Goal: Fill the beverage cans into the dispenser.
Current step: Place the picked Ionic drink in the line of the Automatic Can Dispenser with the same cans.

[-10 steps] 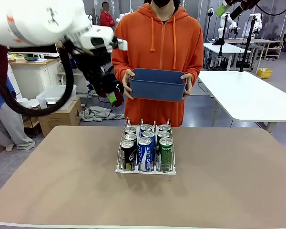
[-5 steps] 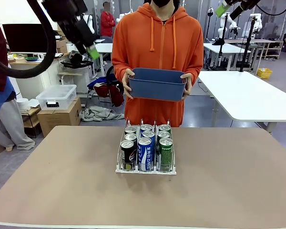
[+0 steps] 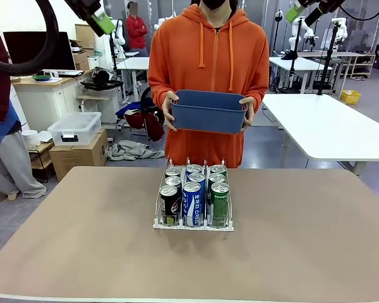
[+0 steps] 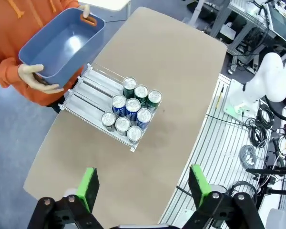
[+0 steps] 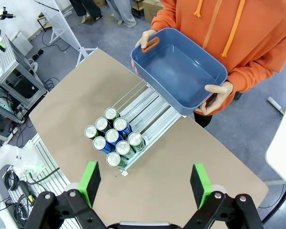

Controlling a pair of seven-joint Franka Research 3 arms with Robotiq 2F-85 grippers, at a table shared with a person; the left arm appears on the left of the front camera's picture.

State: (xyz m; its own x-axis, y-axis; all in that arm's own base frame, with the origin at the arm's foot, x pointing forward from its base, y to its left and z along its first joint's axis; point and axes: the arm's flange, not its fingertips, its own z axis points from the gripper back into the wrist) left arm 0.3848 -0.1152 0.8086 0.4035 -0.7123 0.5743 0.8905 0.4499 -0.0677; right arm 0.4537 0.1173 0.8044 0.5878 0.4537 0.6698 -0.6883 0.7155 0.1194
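Silver-topped beverage cans [image 3: 193, 189] are standing nine-strong in the dispenser [image 3: 193, 224] at frame centre on the counter [image 3: 82, 252]. Both grippers [image 4: 144, 183] [image 5: 144, 183] are hanging high, jaws apart, empty (risk: a descending arm toppling front cans).

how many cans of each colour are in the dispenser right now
black cans: 3
blue-and-white cans: 3
green cans: 3
total: 9 cans in the dispenser, three per lane
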